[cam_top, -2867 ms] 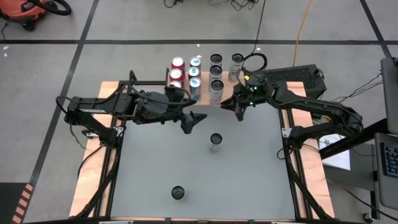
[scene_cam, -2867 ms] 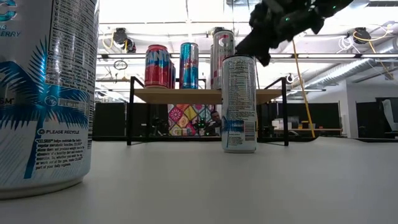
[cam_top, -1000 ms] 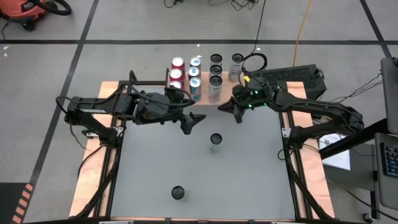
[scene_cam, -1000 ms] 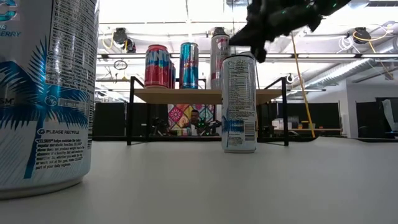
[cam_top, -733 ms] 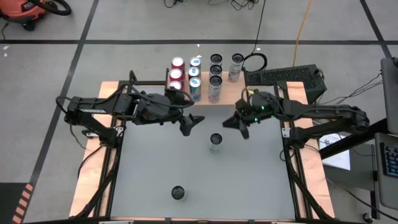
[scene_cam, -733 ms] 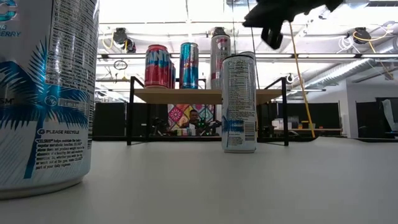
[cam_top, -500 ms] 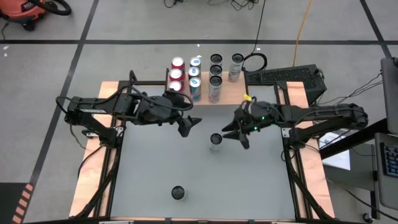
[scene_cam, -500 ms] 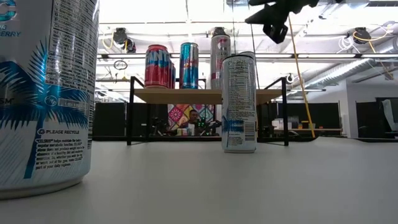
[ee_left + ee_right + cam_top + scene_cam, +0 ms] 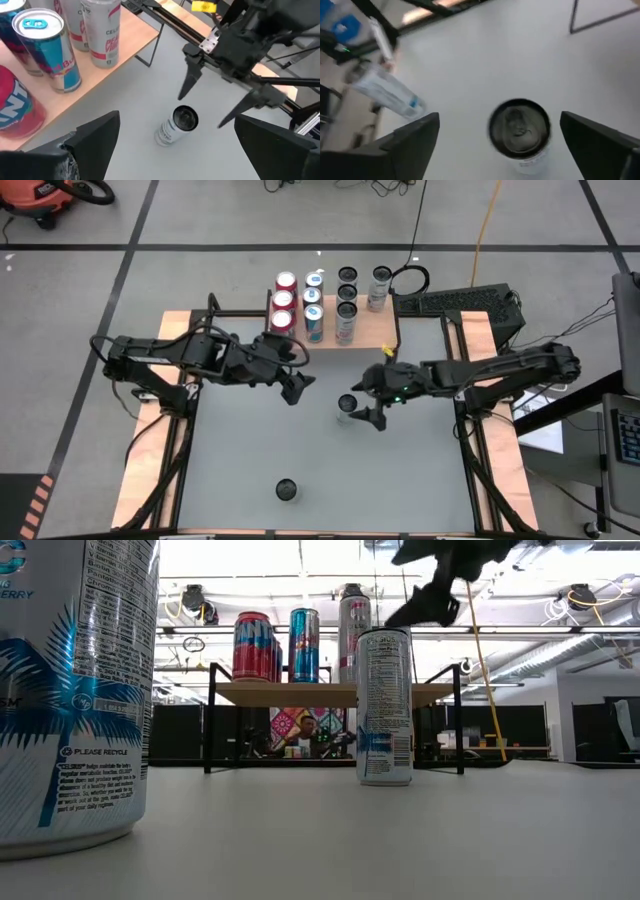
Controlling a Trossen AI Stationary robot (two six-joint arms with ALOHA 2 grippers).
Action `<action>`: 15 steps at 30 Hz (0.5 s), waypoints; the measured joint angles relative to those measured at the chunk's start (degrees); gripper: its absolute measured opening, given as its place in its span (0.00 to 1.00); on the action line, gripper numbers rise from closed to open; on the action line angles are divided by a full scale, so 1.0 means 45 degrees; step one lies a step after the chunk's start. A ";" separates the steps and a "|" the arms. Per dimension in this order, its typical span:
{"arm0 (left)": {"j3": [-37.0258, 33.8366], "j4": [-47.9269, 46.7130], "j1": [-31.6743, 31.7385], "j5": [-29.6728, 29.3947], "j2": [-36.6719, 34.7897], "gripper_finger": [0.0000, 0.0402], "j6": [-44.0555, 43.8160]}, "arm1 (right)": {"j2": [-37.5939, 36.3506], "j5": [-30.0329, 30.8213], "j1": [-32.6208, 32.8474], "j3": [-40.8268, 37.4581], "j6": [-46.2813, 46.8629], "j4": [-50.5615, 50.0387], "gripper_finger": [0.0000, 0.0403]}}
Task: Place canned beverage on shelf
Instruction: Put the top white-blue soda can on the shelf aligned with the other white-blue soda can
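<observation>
Can [image 9: 346, 406] stands upright mid-table, well short of the shelf [image 9: 375, 328]. Right gripper [image 9: 367, 400] hovers over it, fingers spread wide. Smooth, thin walls (likely slippery, dentable): grip mid-body, gently. Left gripper [image 9: 297, 385] waits nearby, spread too.

Bright, even overhead light fills every view, and the pale grey surface [image 9: 300, 440] carries only faint, soft shadows. In the low view the ceiling lamps blow out to white glare, and the huge blue-and-white printed can [image 9: 75, 690] at the edge bulges with closeness. The right wrist view is smeared with blur.
</observation>
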 joint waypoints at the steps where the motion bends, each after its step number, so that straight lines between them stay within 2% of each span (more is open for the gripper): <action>1: -0.0055 0.0003 0.0000 0.0003 0.0000 0.98 -0.0027 | 0.0195 0.0150 0.0000 0.0000 -0.0140 0.0000 0.96; 7: -0.0374 -0.0029 -0.0066 0.0013 0.0010 0.98 -0.0558 | 0.1190 0.0291 0.0000 0.0000 -0.0732 0.0026 0.96; 10: -0.0471 -0.0002 -0.0130 0.0022 0.0010 0.98 -0.0661 | 0.1559 0.0872 0.0000 0.0000 -0.0764 0.0019 0.96; 15: -0.0486 -0.0002 -0.0199 0.0013 0.0010 0.98 -0.0651 | 0.2044 0.1164 0.0000 0.0000 -0.1157 0.0295 0.92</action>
